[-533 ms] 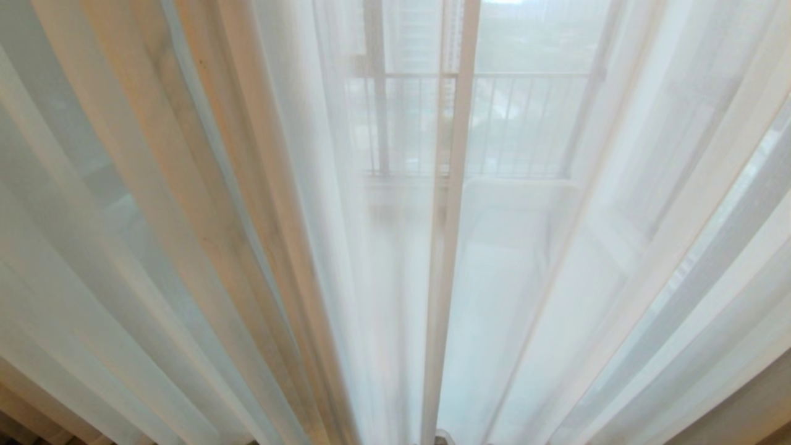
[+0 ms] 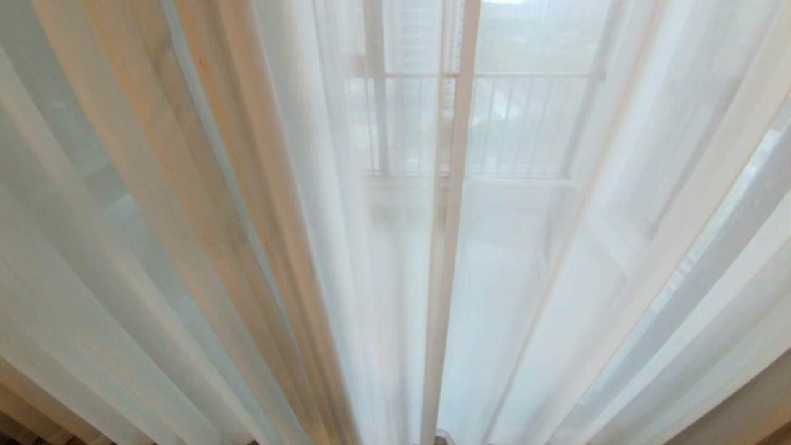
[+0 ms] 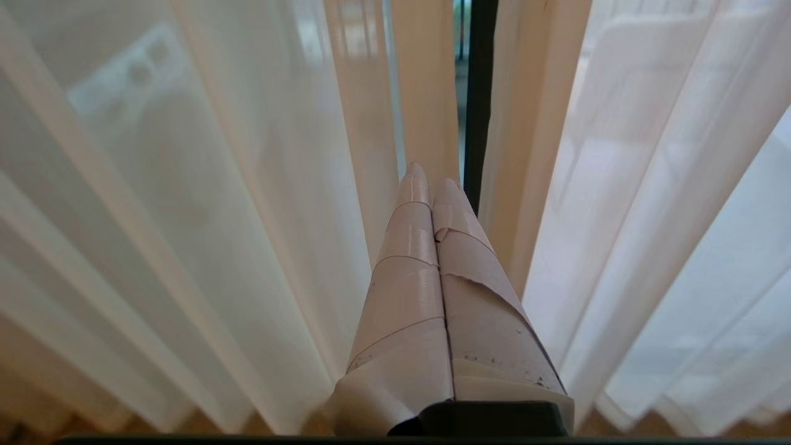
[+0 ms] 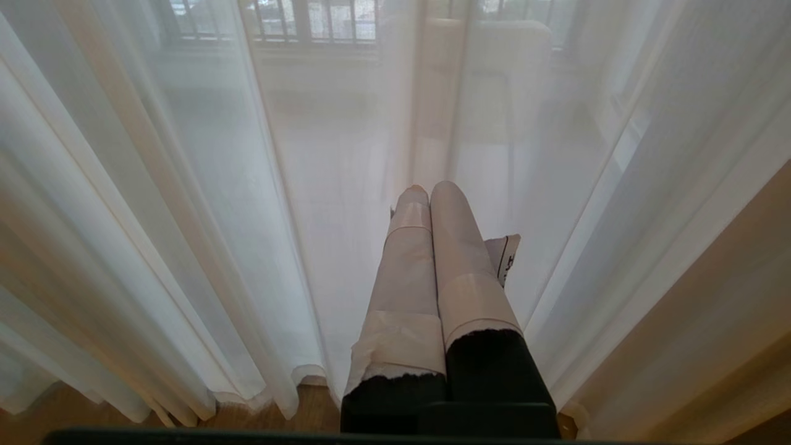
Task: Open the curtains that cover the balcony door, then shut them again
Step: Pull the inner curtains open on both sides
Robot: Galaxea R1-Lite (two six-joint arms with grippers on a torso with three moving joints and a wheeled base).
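Observation:
The curtains (image 2: pixel 346 247) hang drawn shut across the whole head view, sheer white in long folds, and their two panels meet at a vertical edge (image 2: pixel 448 247). Neither gripper shows in the head view. In the left wrist view my left gripper (image 3: pixel 432 176) is shut and empty, its taped fingers (image 3: pixel 408 278) pointing at the curtains (image 3: pixel 216 216). A dark strip of the balcony door frame (image 3: pixel 481 93) shows through a gap in the fabric just past the tips. In the right wrist view my right gripper (image 4: pixel 429 188) is shut and empty, close before the sheer curtains (image 4: pixel 278 185).
Beyond the sheer fabric I see a faint railing with vertical bars (image 2: pixel 525 123). A thicker beige drape (image 4: pixel 729 309) hangs beside the right gripper. A small white label (image 4: pixel 508 253) sticks out by its fingers. Wooden floor (image 4: pixel 62 408) shows under the hems.

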